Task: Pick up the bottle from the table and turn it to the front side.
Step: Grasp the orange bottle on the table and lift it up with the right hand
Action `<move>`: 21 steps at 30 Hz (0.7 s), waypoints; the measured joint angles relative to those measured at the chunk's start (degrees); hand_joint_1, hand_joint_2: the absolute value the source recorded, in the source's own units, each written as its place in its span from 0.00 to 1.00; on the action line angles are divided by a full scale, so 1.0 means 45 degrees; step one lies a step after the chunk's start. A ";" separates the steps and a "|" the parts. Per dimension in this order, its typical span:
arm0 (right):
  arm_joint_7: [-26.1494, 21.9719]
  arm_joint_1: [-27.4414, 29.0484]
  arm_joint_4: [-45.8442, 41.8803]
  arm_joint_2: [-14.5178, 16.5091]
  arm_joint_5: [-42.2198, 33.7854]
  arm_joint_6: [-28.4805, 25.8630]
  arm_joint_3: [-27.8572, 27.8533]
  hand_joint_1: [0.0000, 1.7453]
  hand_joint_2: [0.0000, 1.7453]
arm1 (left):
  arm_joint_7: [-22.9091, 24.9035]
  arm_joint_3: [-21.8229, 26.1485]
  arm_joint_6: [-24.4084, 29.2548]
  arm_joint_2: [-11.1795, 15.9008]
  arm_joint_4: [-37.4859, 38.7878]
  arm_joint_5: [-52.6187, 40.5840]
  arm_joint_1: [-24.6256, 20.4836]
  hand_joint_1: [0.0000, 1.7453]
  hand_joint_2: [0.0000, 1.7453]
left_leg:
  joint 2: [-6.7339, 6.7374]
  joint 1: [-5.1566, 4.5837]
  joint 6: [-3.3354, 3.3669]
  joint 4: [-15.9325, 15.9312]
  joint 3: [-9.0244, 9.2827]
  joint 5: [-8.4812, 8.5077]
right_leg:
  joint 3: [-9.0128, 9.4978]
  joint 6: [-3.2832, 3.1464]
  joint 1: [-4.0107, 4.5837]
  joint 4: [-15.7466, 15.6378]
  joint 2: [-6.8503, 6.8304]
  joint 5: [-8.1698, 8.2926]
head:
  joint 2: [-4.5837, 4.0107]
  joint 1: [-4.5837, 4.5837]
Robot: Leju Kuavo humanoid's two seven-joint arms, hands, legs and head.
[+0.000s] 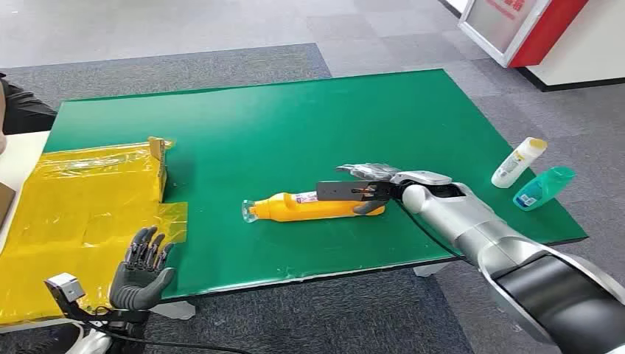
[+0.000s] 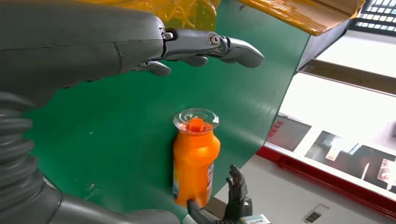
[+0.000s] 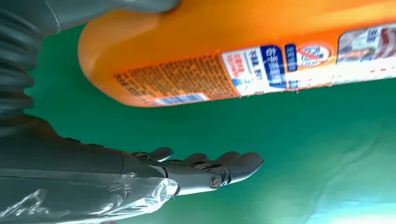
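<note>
An orange bottle [image 1: 317, 206] with a clear cap lies on its side on the green table [image 1: 295, 118], cap pointing left. Its printed label [image 3: 261, 70] faces the right wrist camera. My right hand [image 1: 368, 188] is at the bottle's base end, with its fingers [image 3: 210, 168] spread apart from the bottle [image 3: 243, 51] and the thumb against its upper side. My left hand [image 1: 144, 269] hovers open off the table's near left edge. The left wrist view looks past its fingers [image 2: 219, 46] at the bottle [image 2: 195, 163] cap-on.
A yellow plastic-wrapped cardboard box [image 1: 88, 206] covers the table's left side. A white bottle [image 1: 518, 162] and a teal bottle [image 1: 544, 187] stand near the right edge. A person's dark sleeve [image 1: 18, 107] shows at the far left. A red and white stand [image 1: 516, 29] is on the floor beyond.
</note>
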 joint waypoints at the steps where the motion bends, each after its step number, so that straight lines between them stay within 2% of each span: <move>1: 0.0031 -0.0029 -0.0006 -0.0044 -0.0049 0.0063 0.0058 0.00 1.00 | 0.0000 0.0005 -0.0008 0.0000 -0.0001 -0.0004 0.0001 0.00 1.00 | 0.0000 0.0000 0.0000 0.0000 0.0000 0.0000 | 0.0001 0.0000 0.0000 0.0000 0.0000 0.0000 | 0.0000 0.0000; 9: 0.0091 -0.0178 0.0113 -0.0455 -0.0351 0.0482 0.0757 0.00 1.00 | -0.0004 0.0033 -0.0136 0.0000 0.0000 -0.0017 0.0005 0.00 1.00 | -0.0001 0.0000 0.0000 0.0000 0.0001 0.0000 | 0.0000 0.0000 0.0000 0.0000 0.0000 0.0001 | 0.0000 0.0000; 21: 0.0076 -0.0234 0.1079 -0.0540 -0.0636 0.0535 0.1382 0.00 1.00 | -0.0005 0.0034 -0.0181 0.0000 0.0002 -0.0018 -0.0053 0.00 1.00 | -0.0001 0.0000 0.0000 0.0001 0.0001 0.0000 | -0.0001 0.0001 -0.0001 -0.0001 0.0001 0.0001 | 0.0000 0.0001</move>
